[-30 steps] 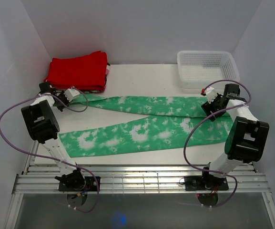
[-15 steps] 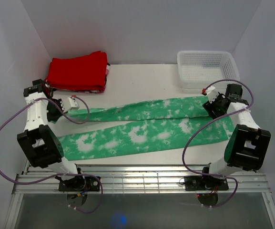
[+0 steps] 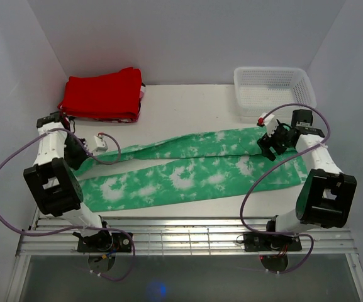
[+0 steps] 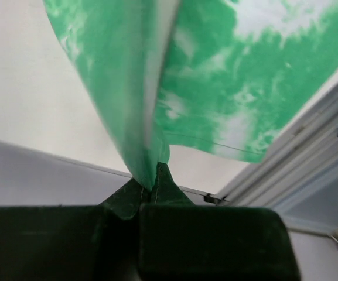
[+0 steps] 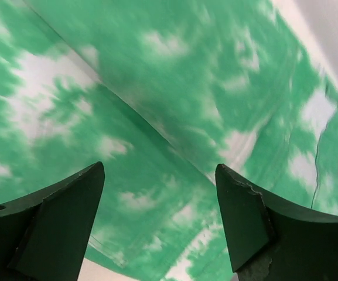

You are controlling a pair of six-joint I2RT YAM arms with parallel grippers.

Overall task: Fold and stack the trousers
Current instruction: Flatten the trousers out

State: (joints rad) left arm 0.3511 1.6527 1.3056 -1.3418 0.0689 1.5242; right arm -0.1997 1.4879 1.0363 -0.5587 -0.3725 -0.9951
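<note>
Left gripper [image 4: 148, 188] clamped on hem of far leg. Right gripper [image 5: 159, 175] fingers spread wide, gripping nothing, over waist end. Green trousers [image 3: 187, 170] lie spread mid-desk [image 3: 187, 104], nearer front edge. Long axis runs left to right, slightly skewed, with waist toward right edge and hems toward left edge. My call: carry pinched leg low, fabric taut, lay it squarely over near leg with hems and inseams matched

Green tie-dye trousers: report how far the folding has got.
Done: the green tie-dye fabric trousers lie lengthwise, legs nearly side by side. In hand: the left claw is shut on the far leg's cuff; the right claw hangs open over the waist end. Left: every fold, then stacking.
</note>
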